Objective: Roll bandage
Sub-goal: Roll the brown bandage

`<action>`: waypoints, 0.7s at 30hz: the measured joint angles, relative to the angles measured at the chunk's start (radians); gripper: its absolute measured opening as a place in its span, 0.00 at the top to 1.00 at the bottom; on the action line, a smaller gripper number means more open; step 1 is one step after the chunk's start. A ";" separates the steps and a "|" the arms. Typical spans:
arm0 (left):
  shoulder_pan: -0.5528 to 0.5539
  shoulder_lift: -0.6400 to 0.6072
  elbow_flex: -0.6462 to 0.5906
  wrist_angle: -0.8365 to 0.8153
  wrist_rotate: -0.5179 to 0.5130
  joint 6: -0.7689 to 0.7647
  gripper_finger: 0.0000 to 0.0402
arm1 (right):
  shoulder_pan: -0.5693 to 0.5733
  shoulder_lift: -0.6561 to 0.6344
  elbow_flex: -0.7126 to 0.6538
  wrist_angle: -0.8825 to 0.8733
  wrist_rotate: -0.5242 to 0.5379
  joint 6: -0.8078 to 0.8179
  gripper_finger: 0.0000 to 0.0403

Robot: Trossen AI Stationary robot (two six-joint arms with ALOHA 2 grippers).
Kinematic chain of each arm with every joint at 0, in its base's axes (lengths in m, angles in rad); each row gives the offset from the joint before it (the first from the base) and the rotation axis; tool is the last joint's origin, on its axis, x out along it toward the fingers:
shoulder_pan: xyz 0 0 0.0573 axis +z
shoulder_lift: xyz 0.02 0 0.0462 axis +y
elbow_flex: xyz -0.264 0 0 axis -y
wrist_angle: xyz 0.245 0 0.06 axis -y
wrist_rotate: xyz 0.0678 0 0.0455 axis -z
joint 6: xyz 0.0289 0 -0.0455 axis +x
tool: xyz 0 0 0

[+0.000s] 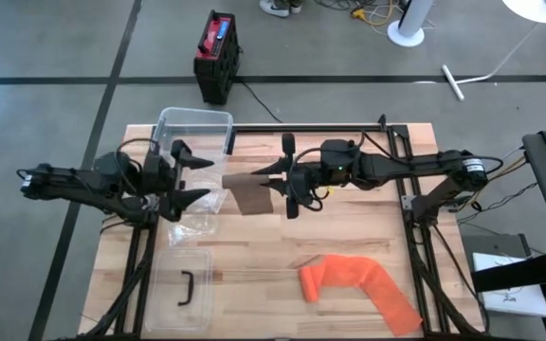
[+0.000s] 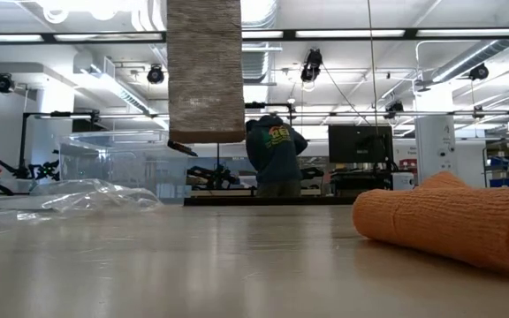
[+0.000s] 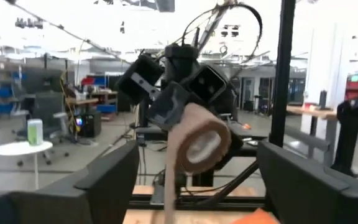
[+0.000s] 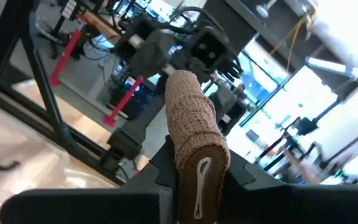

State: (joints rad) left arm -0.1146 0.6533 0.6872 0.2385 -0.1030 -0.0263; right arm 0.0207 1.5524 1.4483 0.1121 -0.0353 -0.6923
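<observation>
The tan woven bandage roll (image 1: 252,192) sits clamped in the right gripper (image 1: 290,188), its axis pointing toward the left gripper (image 1: 184,176) (fingers spread wide), just beside.

— What's sitting out there right now?
— Two bandages: one brown bandage (image 1: 250,192), one orange bandage (image 1: 360,286). One clear bin (image 1: 193,131), one lid (image 1: 180,287), one plastic bag (image 1: 197,216).
— And working?
— Two arms.

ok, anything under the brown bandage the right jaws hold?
Only bare wooden table shows under the brown bandage, whose tail hangs clear of it. The table directly beneath is covered from above.
</observation>
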 joint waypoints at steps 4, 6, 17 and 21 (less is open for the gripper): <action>0.000 0.025 0.087 -0.095 0.000 -0.083 0.18 | 0.015 0.000 0.000 0.007 0.002 -0.128 0.88; 0.000 0.057 0.139 -0.155 0.000 -0.105 0.17 | 0.020 0.000 0.000 0.016 0.006 -0.186 0.88; 0.000 0.206 0.336 -0.291 -0.011 -0.012 0.20 | 0.014 0.001 0.000 0.103 0.021 -0.062 0.88; 0.000 0.201 0.333 -0.281 -0.019 -0.029 0.20 | 0.013 0.001 0.000 0.104 0.052 0.002 0.88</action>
State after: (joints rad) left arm -0.1143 0.8540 1.0200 -0.0424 -0.1216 -0.0555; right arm 0.0341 1.5532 1.4479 0.2161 0.0166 -0.6907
